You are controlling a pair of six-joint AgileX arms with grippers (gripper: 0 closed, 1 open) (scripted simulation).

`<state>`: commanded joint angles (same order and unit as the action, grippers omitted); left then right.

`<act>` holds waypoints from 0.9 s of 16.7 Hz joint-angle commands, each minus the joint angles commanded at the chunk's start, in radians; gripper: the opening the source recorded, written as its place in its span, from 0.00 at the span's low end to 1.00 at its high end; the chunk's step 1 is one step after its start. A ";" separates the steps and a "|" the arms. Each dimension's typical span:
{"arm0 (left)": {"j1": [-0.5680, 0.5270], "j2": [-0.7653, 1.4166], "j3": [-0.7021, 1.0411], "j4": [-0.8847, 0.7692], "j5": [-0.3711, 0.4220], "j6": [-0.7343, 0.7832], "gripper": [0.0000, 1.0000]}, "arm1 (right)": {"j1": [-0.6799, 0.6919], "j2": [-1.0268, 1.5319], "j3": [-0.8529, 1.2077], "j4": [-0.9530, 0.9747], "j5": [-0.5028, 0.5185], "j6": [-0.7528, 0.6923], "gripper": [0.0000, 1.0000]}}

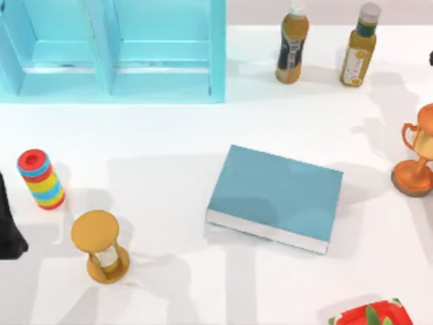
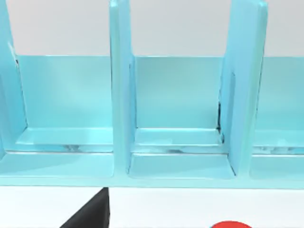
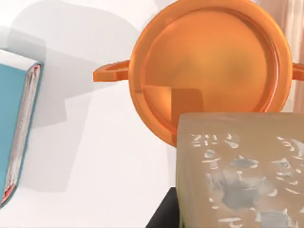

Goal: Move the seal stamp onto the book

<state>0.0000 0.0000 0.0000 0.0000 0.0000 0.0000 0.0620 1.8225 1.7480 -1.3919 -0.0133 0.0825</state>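
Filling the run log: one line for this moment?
right tool: holding seal stamp above trophy | book: nothing on it | left arm: parked, left edge

Item count on the table: one book (image 1: 274,196), two bottles (image 1: 292,42) (image 1: 358,45), one hourglass (image 1: 101,246), one trophy cup (image 1: 417,152), one striped cylinder (image 1: 41,179), one shelf unit (image 1: 111,51).

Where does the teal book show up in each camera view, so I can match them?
Top view: the flat teal-blue closed book lies near the table's middle.
Left wrist view: faces the turquoise shelf unit instead.
Right wrist view: the book lies beside the orange trophy cup.
Shared landmark: that trophy cup, at the top view's right edge.
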 joint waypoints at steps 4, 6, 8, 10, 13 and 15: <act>0.000 0.000 0.000 0.000 0.000 0.000 1.00 | 0.220 0.100 0.083 0.135 -0.023 0.191 0.00; 0.000 0.000 0.000 0.000 0.000 0.000 1.00 | 0.348 0.171 0.113 0.177 -0.025 0.298 0.00; 0.000 0.000 0.000 0.000 0.000 0.000 1.00 | 0.454 0.242 0.131 0.185 -0.018 0.395 0.00; 0.000 0.000 0.000 0.000 0.000 0.000 1.00 | 0.521 0.301 0.142 0.163 -0.005 0.470 0.00; 0.000 0.000 0.000 0.000 0.000 0.000 1.00 | 0.545 0.353 0.145 0.121 0.015 0.536 0.00; 0.000 0.000 0.000 0.000 0.000 0.000 1.00 | 0.541 0.359 0.143 0.114 0.018 0.544 0.00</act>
<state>0.0000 0.0000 0.0000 0.0000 0.0000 0.0000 0.6028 2.1819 1.8914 -1.2777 0.0046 0.6263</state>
